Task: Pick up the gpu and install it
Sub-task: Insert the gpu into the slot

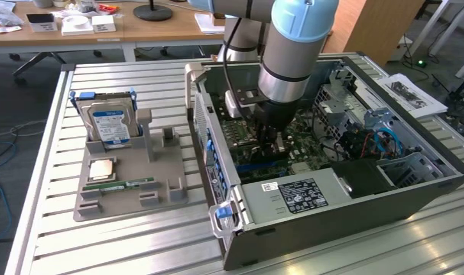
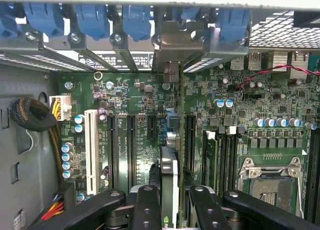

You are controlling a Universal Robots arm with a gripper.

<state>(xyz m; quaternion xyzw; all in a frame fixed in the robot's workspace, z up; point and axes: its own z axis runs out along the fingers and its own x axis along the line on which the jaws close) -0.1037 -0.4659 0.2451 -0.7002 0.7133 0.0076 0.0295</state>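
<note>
1. Spanning the foreground, a ribbed metal counter (image 1: 140, 246) carries an open computer case (image 1: 346, 223) and a grey tray (image 1: 129, 203) holding a hard drive (image 1: 110, 126) and a memory stick (image 1: 121, 185); wooden desks (image 1: 163, 31) stand behind
2. The end effector (image 1: 268, 144) reaches down inside the case, its fingers (image 2: 145, 205) clamped on the gpu (image 2: 169, 175)
3. The gpu stands on edge over the motherboard (image 2: 135, 89), among the expansion slots; its long axis runs toward the case wall with the blue clips (image 2: 90, 17), silvery end nearest that wall; whether it is seated cannot be told
</note>
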